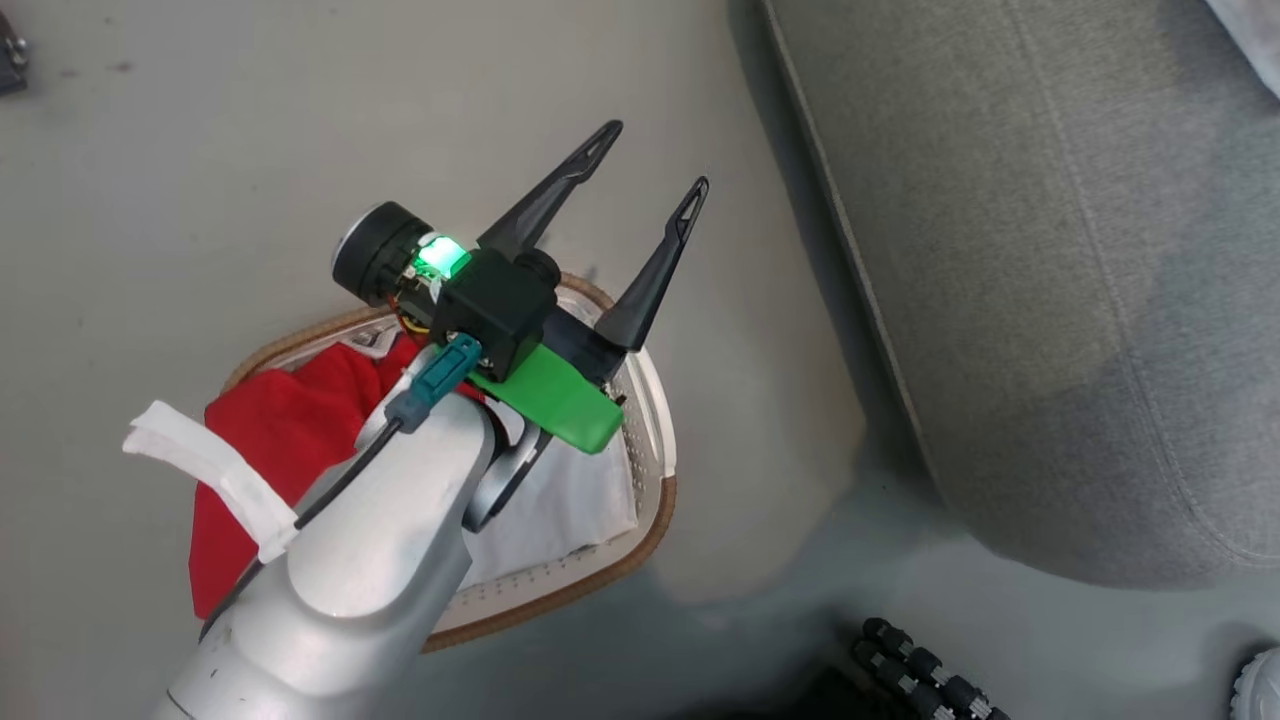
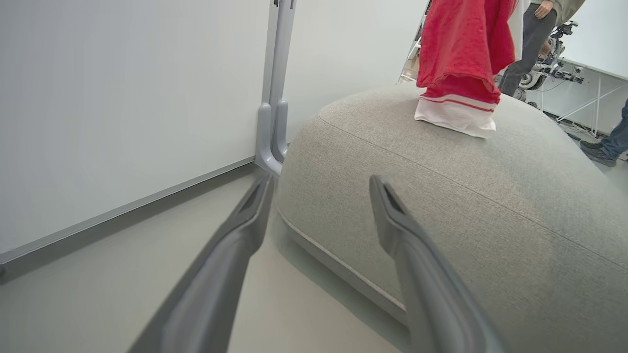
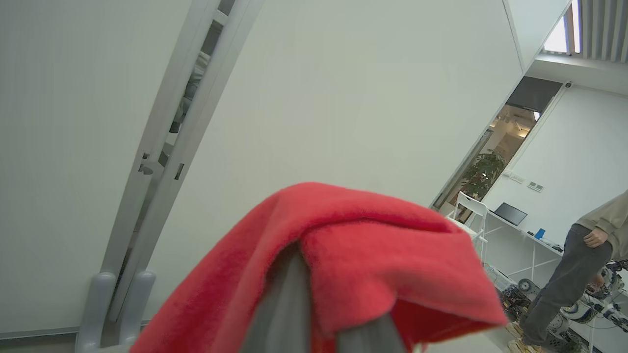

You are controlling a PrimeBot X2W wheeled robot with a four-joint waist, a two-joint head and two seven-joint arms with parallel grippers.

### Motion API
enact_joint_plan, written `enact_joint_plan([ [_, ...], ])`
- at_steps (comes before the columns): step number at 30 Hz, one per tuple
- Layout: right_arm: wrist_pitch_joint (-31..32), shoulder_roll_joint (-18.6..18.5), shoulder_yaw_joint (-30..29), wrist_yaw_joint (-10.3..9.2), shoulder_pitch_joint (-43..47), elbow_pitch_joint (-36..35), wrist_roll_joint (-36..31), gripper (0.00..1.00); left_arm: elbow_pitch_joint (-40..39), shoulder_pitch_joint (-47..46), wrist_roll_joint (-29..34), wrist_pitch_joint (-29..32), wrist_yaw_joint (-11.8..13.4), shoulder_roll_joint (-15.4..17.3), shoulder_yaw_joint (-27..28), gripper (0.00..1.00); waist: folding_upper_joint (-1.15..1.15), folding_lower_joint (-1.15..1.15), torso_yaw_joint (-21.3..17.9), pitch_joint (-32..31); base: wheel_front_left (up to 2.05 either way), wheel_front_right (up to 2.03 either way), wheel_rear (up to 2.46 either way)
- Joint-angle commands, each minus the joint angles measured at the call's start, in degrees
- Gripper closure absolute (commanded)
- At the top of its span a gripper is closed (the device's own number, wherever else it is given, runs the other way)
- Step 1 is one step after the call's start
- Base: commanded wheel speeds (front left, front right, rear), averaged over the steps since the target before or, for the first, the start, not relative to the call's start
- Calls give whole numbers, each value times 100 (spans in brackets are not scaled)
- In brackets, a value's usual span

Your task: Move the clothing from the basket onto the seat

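Red clothing [image 3: 373, 255] hung pinched in the right gripper [image 3: 321, 323], cuff touching the seat [image 2: 441, 196] at right; more lay in the near basket [image 1: 640, 545] under the left gripper [image 1: 655, 155] (spread wide, empty). Draped fabric could snag the fingers on release and drag off.

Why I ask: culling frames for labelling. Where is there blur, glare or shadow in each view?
Head view: sharp, evenly lit; the green lamp behind the left tool blooms, and a soft shadow lies on the floor beside the seat. Left wrist view: that tool's fingers blur near the lens. Right wrist view: the red garment is soft; the high window blows out.
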Motion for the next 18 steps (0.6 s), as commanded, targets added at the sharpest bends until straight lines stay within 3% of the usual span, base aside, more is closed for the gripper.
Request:
enact_joint_plan([
  [1,-28,18,-44,-8,-66,155,-76,100,-23,-139,53,3,-16,39,57,0,0,-1,450,638,0,0,0],
  [9,-72,252,-450,-8,146,1084,-463,100,-160,-50,153,3,-16,-11,49,0,0,-1,626,942,0,0,0],
  [17,-80,443,-701,-8,520,1349,-648,100,-199,60,140,3,-16,-18,189,0,0,-1,569,877,0,0,0],
  [18,-80,499,-742,-8,572,1313,-616,95,-189,76,149,3,-16,-16,180,0,0,-1,549,844,0,0,0],
])
